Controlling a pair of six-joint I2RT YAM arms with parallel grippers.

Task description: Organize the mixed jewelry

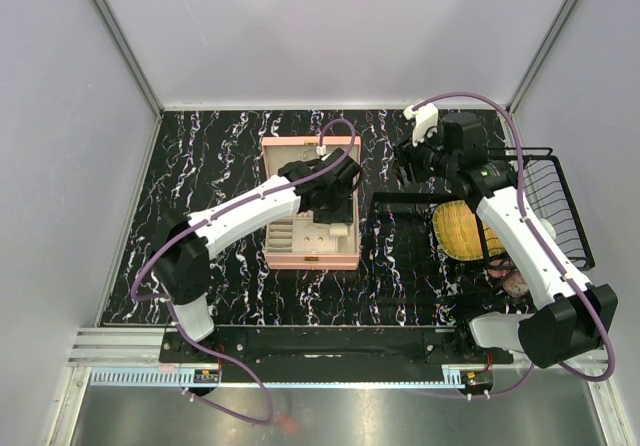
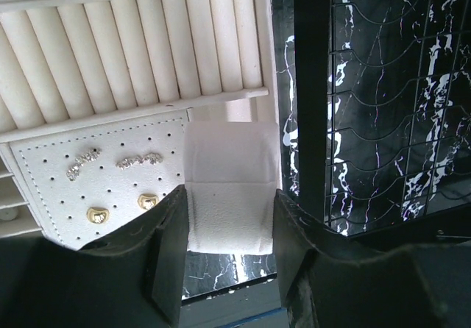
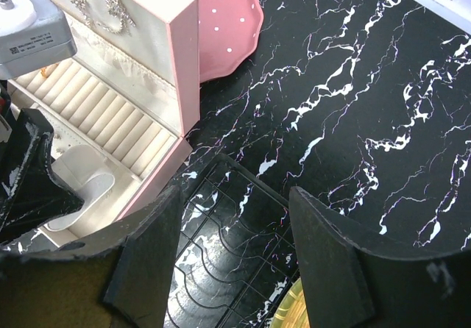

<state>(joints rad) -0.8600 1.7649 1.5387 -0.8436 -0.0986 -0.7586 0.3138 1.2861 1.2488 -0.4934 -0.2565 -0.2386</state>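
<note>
Left gripper: fingers apart, one on each side of a white cushion in the pink case, centre of the overhead view.
Earrings: silver pair and gold studs on a dotted card, lower left, just beside the cushion.
Necklace: against the raised lid, upper left.
Right gripper: fingers apart, holding nothing, above a black wire rack on the marble table.
Pink plate: top of the frame, beside the case.

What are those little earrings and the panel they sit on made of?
The two lower studs look like polished gold-toned metal: yellow, shiny. The two upper earrings look silvery with sparkling stones, maybe crystal. The panel seems cream faux leather: matte, stitched, perforated.
</note>
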